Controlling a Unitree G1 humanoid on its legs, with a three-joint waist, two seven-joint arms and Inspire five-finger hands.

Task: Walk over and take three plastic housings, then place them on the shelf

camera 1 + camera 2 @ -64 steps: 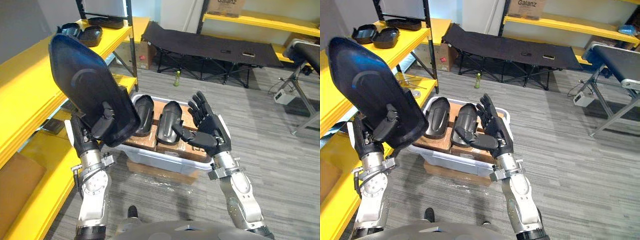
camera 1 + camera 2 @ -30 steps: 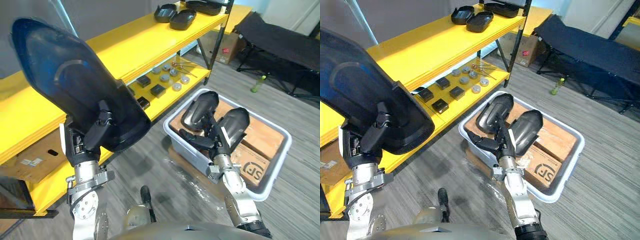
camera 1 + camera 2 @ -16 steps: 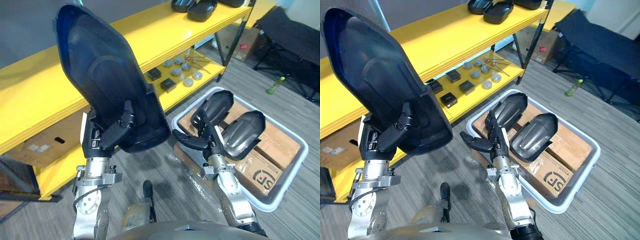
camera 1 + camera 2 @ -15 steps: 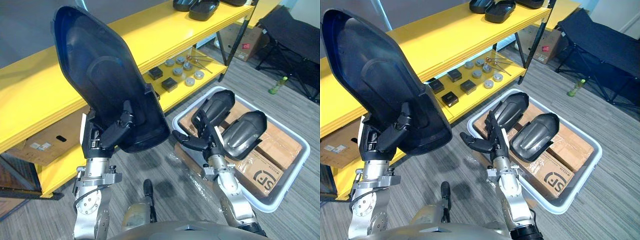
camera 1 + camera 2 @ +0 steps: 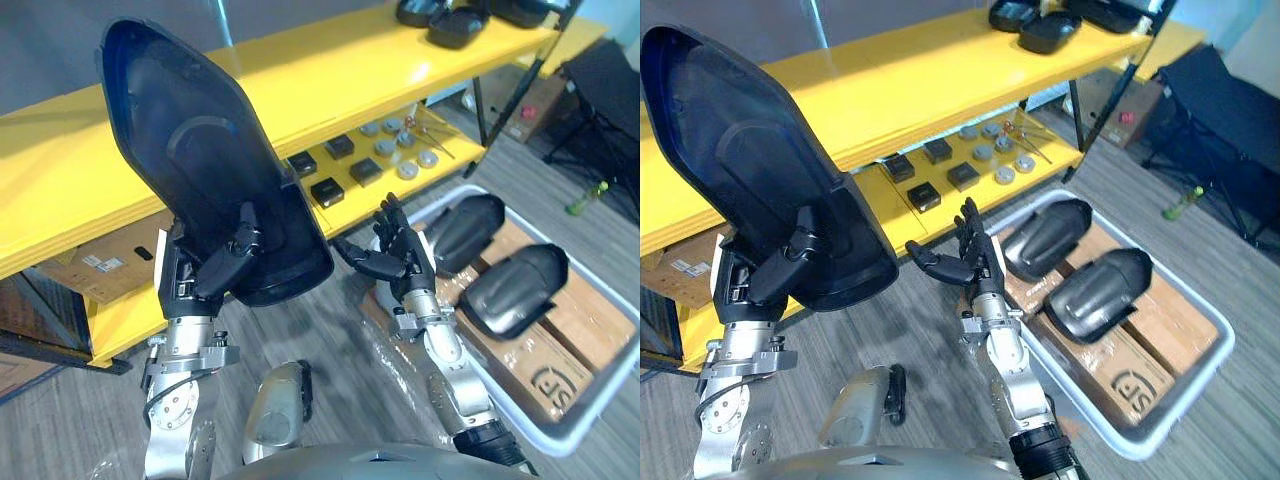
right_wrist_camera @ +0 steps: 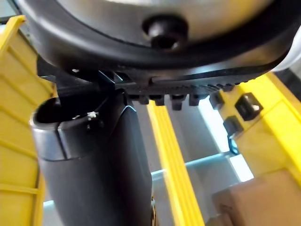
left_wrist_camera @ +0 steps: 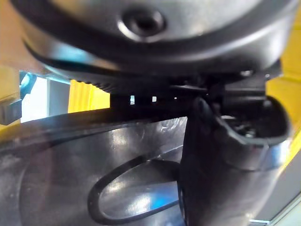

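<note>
A large black plastic housing [image 5: 200, 160] stands upright in my left hand [image 5: 215, 268], whose thumb and fingers pinch its lower edge; its hollow inside [image 7: 84, 179] fills the space past my thumb in the left wrist view. My right hand [image 5: 395, 258] floats open and holds nothing, between the yellow shelf [image 5: 300, 70] and the bin. Two more black housings [image 5: 465, 218] [image 5: 515, 288] lie in the grey bin [image 5: 600, 400] at the right. Other housings [image 5: 455, 22] rest on the shelf top's far end.
The shelf's lower level [image 5: 330, 205] carries several small black blocks and grey discs [image 5: 395, 150]. Cardboard boxes [image 5: 560, 360] lie under the housings in the bin. A cardboard box [image 5: 95, 265] sits low in the shelf. A black cot [image 5: 1230, 110] stands far right.
The camera has swung left, so shelf and bin slid right in view. My right hand has moved away from the bin's housings and now sits open before the shelf. The left hand still holds its housing.
</note>
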